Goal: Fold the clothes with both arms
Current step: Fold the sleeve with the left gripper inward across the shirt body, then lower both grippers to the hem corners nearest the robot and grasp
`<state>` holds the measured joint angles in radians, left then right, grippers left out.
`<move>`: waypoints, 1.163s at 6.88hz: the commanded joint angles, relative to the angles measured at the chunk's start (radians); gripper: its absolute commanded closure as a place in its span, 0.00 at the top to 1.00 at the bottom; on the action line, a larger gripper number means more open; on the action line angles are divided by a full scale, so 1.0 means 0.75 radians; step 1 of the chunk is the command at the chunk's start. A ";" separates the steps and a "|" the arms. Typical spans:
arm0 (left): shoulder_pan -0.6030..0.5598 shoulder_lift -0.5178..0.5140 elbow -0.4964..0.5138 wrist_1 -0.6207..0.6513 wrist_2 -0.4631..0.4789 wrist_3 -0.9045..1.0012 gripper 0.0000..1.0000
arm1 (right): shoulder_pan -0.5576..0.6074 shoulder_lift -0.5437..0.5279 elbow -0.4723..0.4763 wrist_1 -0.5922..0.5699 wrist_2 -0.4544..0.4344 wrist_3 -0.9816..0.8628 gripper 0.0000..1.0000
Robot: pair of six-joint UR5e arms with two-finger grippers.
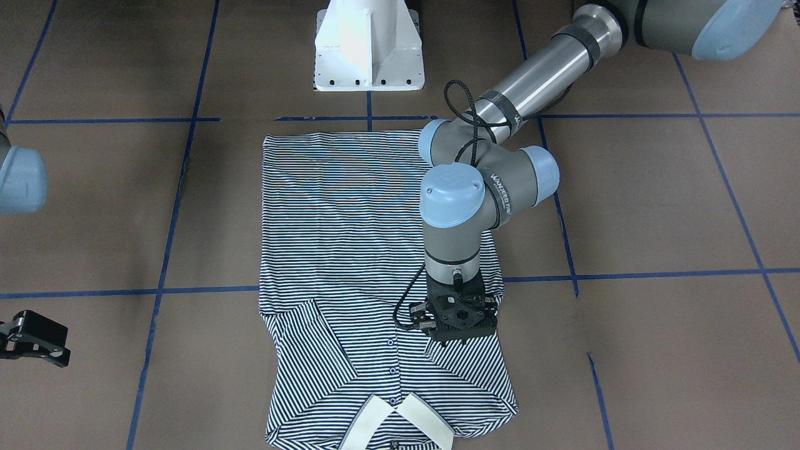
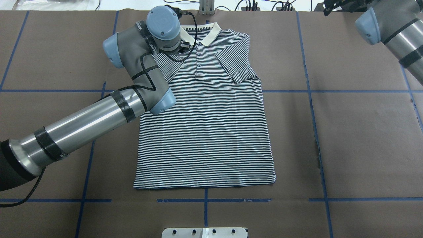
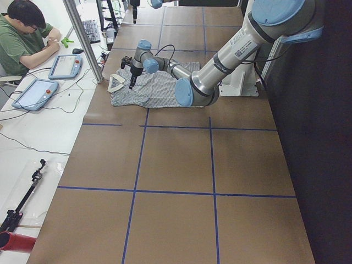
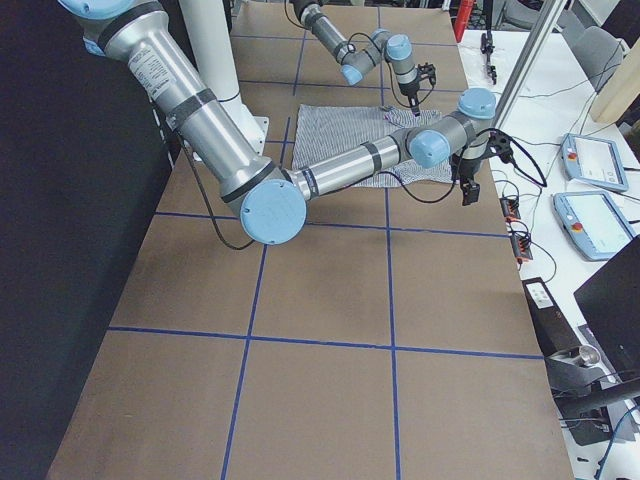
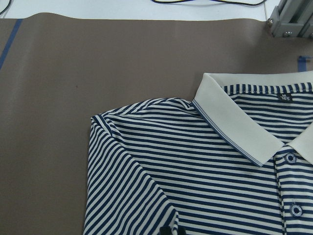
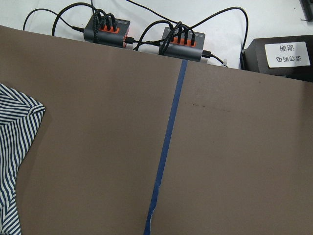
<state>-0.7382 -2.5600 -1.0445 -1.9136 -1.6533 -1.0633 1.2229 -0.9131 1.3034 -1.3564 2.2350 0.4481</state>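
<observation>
Folding so far: on the polo shirt [image 2: 205, 132], the right sleeve [image 2: 236, 67] and the left sleeve [image 1: 478, 369] lie turned in over the front. The body is at full length, so the lengthwise folds look left to do.
Shirt's place: flat in the middle of the desk [image 2: 347, 132], collar [image 2: 211, 33] toward the far edge, hem [image 2: 205, 185] toward the robot's edge.
Left gripper [image 1: 451, 340]: over the turned-in left sleeve; its fingers are slightly open; I cannot tell whether they are moving.
Right gripper [image 1: 28, 340]: off the shirt, by the far edge to its right; grip cannot be told.
Front-facing view: shows the left gripper, which the left arm [image 2: 82, 125] hides in the overhead view.
Left wrist view: alone shows the collar label [image 5: 285, 97].
</observation>
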 commanded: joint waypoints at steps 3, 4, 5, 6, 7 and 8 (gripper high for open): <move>0.005 0.317 -0.546 0.025 -0.119 0.109 1.00 | -0.212 -0.118 0.337 -0.006 -0.065 0.501 1.00; 0.007 0.410 -0.704 0.076 -0.164 0.107 1.00 | -0.337 -0.219 0.537 -0.014 -0.161 0.740 1.00; 0.055 0.530 -0.888 0.093 -0.164 0.091 1.00 | -0.512 -0.360 0.759 -0.016 -0.324 1.003 1.00; 0.122 0.687 -1.058 0.093 -0.160 0.044 1.00 | -0.708 -0.481 0.921 -0.016 -0.485 1.184 1.00; 0.212 0.808 -1.171 0.089 -0.150 -0.078 1.00 | -0.931 -0.604 1.032 -0.010 -0.675 1.324 1.00; 0.302 0.911 -1.275 0.089 -0.119 -0.181 1.00 | -1.075 -0.651 1.086 -0.004 -0.792 1.388 1.00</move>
<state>-0.5866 -1.9746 -1.9010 -1.8468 -1.7620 -1.1118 0.5655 -1.3353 2.0452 -1.3639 1.7644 1.4011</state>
